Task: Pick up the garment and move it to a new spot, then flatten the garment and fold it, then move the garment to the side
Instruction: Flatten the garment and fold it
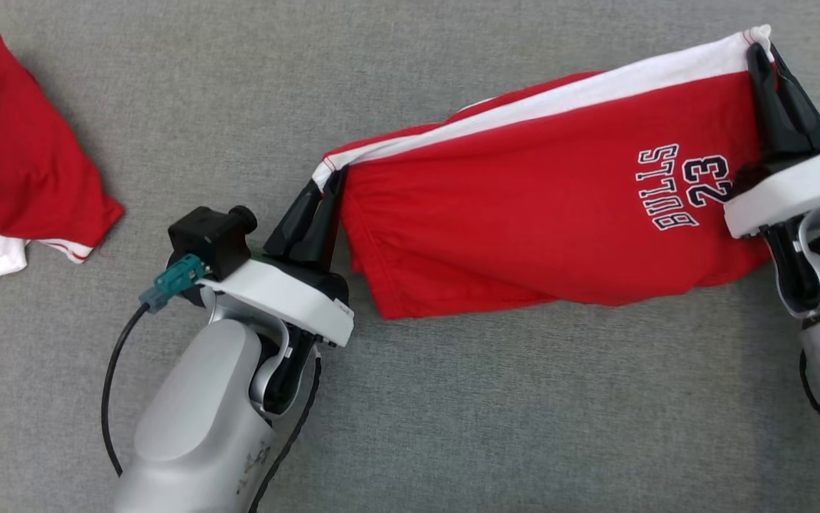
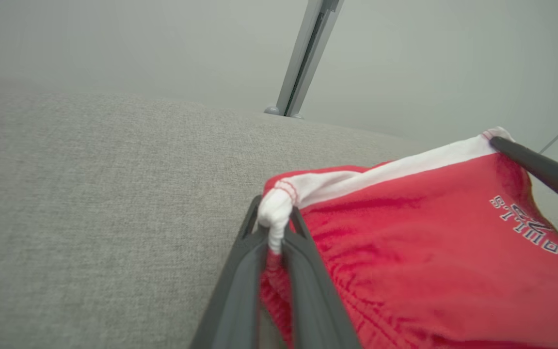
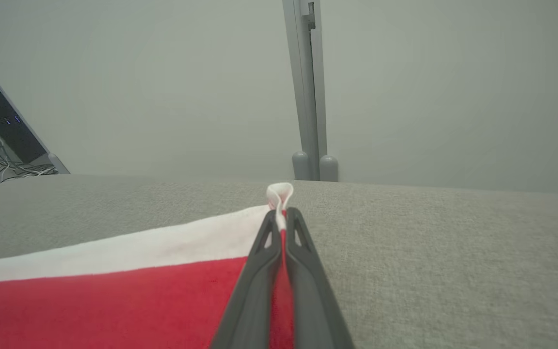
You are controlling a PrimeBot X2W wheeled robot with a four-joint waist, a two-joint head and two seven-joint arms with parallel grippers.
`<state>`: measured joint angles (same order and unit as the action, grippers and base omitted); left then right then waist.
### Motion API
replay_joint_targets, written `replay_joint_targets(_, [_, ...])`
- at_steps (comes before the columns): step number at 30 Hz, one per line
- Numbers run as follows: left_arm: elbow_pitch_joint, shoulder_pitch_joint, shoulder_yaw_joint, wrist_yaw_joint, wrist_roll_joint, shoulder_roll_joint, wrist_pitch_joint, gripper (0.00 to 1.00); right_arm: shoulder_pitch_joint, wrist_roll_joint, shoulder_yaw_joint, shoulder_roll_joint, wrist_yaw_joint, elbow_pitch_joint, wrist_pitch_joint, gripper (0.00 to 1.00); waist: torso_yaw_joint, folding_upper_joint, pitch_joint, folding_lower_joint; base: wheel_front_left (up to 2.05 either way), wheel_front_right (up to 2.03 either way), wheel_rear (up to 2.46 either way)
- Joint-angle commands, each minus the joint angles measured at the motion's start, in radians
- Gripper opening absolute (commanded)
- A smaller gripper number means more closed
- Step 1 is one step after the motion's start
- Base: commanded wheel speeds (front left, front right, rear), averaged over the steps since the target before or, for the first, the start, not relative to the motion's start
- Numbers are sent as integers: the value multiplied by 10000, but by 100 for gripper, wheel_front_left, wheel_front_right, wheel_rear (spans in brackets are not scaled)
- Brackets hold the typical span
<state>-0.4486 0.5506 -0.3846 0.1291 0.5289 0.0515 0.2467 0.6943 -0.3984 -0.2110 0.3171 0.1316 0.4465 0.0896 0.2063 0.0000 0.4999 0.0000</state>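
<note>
Shorts (image 1: 538, 214) are hanging stretched over the table's (image 1: 452, 427) right half. I am holding them up, so picking up looks done; laying flat looks done too, a lengthwise fold is being laid down, and moving aside is waiting. My left claw (image 1: 330, 187) and right claw (image 1: 762, 53) are pinching tight on the white band's (image 1: 559, 100) two ends.

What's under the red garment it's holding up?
Grey surface shows all round the garment. The patch directly beneath is covered by the cloth, so nothing there can be told.
</note>
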Motion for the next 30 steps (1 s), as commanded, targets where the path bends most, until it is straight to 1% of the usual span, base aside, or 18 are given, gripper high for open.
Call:
replay_joint_targets(1, [-214, 267, -23, 5, 109, 40, 69, 0, 295, -107, -188, 106, -17, 378, 87, 0, 157, -1, 166, 0, 0, 0, 0])
replay_joint_targets(2, [-331, 366, -65, 9, 142, 37, 85, 0, 441, -171, -279, 98, -17, 639, 93, 0, 168, -1, 183, 0, 0, 0, 0])
replay_joint_targets(3, [-468, 435, -99, 13, 224, 37, 106, 24, 576, -196, -399, 90, -19, 875, 140, 0, 173, -1, 200, 0, 0, 0, 0])
replay_joint_targets(4, [-612, 497, -192, 15, 233, 32, 106, 91, 687, -234, -481, 95, -17, 1090, 185, 26, 171, -1, 216, 0, 0, 0, 0])
replay_joint_targets(5, [-713, 566, -256, 18, 261, 31, 109, 100, 761, -224, -559, 102, -17, 1261, 302, 61, 166, -1, 218, 0, 0, 0, 0])
replay_joint_targets(6, [-789, 597, -291, 20, 298, 33, 130, 100, 825, -189, -637, 98, -17, 1398, 492, 100, 142, -1, 211, 0, 0, 0, 0])
replay_joint_targets(10, [-621, 391, -112, -14, 93, 49, 187, 100, 651, 214, -719, 57, -17, 1566, 1330, 100, -13, -1, 39, 0, 0, 0, 0])
replay_joint_targets(13, [237, -87, 592, -377, -395, 53, 185, 100, 263, 698, -420, -79, -16, 1221, 1627, 100, -159, -1, -153, 0, 0, 0, 0])
replay_joint_targets(16, [1268, -665, 1372, -641, -918, 46, 187, 100, -368, 1164, 103, -363, -14, 435, 1713, 100, -345, -1, -401, 0, 0, 0, 0])
replay_joint_targets(20, [2350, -1300, 2093, -803, -1591, 33, 179, 100, -1465, 1627, 868, -713, -14, -1010, 1739, 100, -543, -1, -763, 0, 0, 0, 0])
replay_joint_targets(21, [2350, -1300, 2093, -803, -1591, 33, 179, 100, -1465, 1627, 868, -713, -14, -1010, 1739, 100, -543, -1, -763, 0, 0, 0, 0])
replay_joint_targets(25, [2879, -1791, 2597, -799, -2085, 25, 180, 100, -2767, 2013, 1474, -1046, -13, -2240, 1733, 100, -767, -1, -1233, 0, 0, 0, 0])
replay_joint_targets(30, [2995, -2431, 3002, -616, -2536, 133, 179, 100, -4449, 2306, 2057, -1466, -13, -3442, 1547, 100, -1021, -1, -1798, 0, 0, 0, 0])
